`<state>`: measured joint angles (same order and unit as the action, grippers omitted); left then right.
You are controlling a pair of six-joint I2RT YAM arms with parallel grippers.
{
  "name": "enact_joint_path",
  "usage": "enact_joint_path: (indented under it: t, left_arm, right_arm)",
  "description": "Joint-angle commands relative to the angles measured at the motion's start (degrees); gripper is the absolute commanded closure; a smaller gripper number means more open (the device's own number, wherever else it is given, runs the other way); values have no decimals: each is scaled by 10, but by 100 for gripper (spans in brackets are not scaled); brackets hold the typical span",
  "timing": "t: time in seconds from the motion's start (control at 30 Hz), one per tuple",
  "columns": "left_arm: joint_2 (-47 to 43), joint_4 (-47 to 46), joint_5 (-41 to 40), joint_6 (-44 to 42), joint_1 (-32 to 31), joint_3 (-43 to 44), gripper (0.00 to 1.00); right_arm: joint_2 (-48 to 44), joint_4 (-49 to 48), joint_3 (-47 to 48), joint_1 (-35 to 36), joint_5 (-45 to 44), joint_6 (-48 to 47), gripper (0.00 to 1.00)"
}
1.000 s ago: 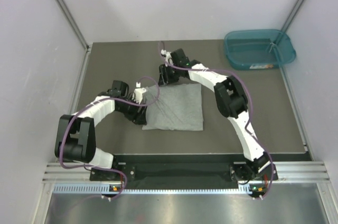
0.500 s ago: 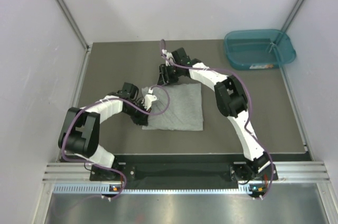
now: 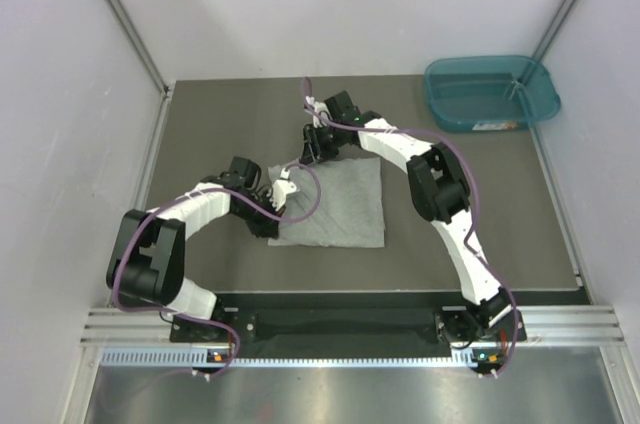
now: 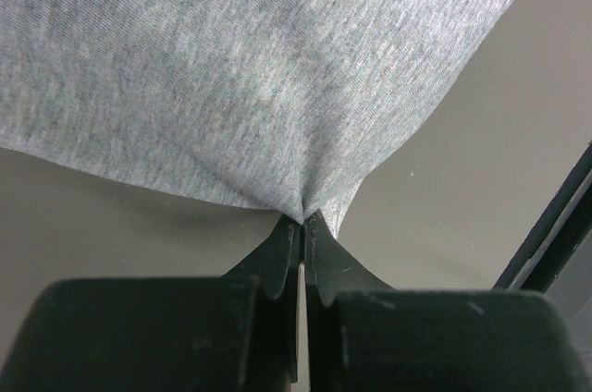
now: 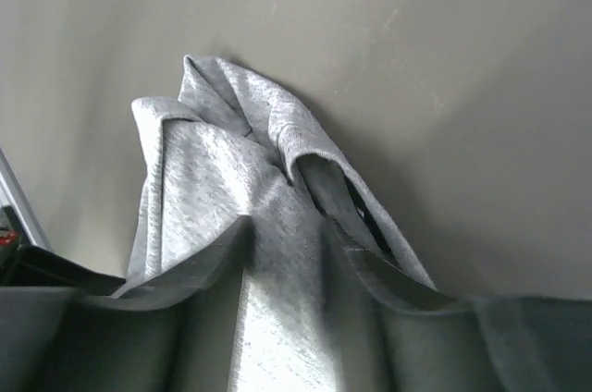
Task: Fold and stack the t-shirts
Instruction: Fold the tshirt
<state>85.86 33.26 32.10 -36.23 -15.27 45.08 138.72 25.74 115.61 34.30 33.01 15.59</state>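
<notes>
One t-shirt (image 3: 335, 206), pinched by left gripper (image 4: 302, 226), with right gripper (image 5: 287, 227) closing on it; one tub (image 3: 455, 120).

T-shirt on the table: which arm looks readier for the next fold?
Left, probably: the left pincer pinches the t-shirt cleanly at its flat edge, ready to carry over. The right pincer is still closing on a bunched corner.

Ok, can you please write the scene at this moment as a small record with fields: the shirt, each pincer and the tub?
t-shirt: grey, folded to a rough rectangle, lying mid-table
left pincer: shut on the t-shirt's left edge, fabric pinched to a point
right pincer: closing on the t-shirt's far-left corner, fabric bunched between its fingers
teal tub: far right corner of the table, apart from the t-shirt
stack: only one t-shirt in view
</notes>
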Motion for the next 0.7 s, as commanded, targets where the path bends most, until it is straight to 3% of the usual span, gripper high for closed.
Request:
enact_joint_path:
  t: [0.0,0.03,0.13,0.33,0.6,0.67]
  left_arm:
    - [-5,16,7,-17,-2,3,100]
    - [-5,17,4,-19,-1,2,100]
    - [-2,45,-11,-49,-2,1,100]
    - [-21,105,-63,-147,-1,-33,100]
    - [-20,106,-36,-138,-2,-22,100]
    - [-18,99,-33,-128,-2,-18,100]
  right_arm:
    - [-1,7,30,9,2,-21,66]
    - [-1,8,30,8,2,-21,82]
    - [-7,-10,23,-2,-6,-3,100]
    - [-33,-77,18,-28,-72,56,100]
    - [-24,-102,1,-13,-52,66,100]
    - [-23,-106,-3,-13,-52,73,89]
